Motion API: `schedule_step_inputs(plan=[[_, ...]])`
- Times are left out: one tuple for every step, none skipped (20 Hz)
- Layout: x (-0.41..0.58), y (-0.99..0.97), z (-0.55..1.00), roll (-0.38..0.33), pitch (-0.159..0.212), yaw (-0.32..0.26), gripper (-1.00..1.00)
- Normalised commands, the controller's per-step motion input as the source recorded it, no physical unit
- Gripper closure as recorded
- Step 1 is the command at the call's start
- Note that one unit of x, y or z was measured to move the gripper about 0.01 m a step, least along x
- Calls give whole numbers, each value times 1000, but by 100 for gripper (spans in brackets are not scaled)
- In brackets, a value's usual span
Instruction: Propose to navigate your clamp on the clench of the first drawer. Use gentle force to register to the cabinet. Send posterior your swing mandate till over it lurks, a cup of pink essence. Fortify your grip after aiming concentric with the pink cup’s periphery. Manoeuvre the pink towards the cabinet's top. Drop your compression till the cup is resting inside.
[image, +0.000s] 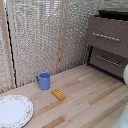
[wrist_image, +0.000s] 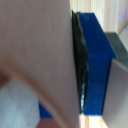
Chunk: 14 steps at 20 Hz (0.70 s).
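Observation:
The wrist view is filled at very close range by a pink surface, the pink cup (wrist_image: 35, 45). A blue finger (wrist_image: 95, 65) with a dark pad presses against its side, and a sliver of blue shows on the far side of the pink wall. The clamp (wrist_image: 65, 95) looks shut on the pink cup. In the exterior view the pink cup and the fingers are out of sight; only a white piece of the arm (image: 125, 75) shows at the right edge. The dark brown cabinet (image: 107, 37) stands at the upper right, its top drawer standing out forward.
A blue mug (image: 44, 81) stands on the wooden table near the blinds. A small orange block (image: 58, 94) lies in front of it. A white patterned plate (image: 14, 111) sits at the exterior view's lower left corner.

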Motion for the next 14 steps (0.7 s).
schedule_step_inputs(plan=[[126,-749,0,142,68,53,100],[134,-706,0,137,73,60,100],[157,-714,0,136,71,58,100],[166,-703,0,131,66,56,100],[171,-689,0,125,55,56,100],[131,-694,0,133,59,50,100],[134,-683,0,124,62,51,100],[126,-574,0,108,65,50,100],[97,-574,9,102,65,48,100],[17,-560,49,101,20,41,100],[11,-571,151,114,0,13,100],[20,-591,160,125,11,0,100],[89,-491,171,104,32,0,100],[69,-557,260,111,18,-18,100]])
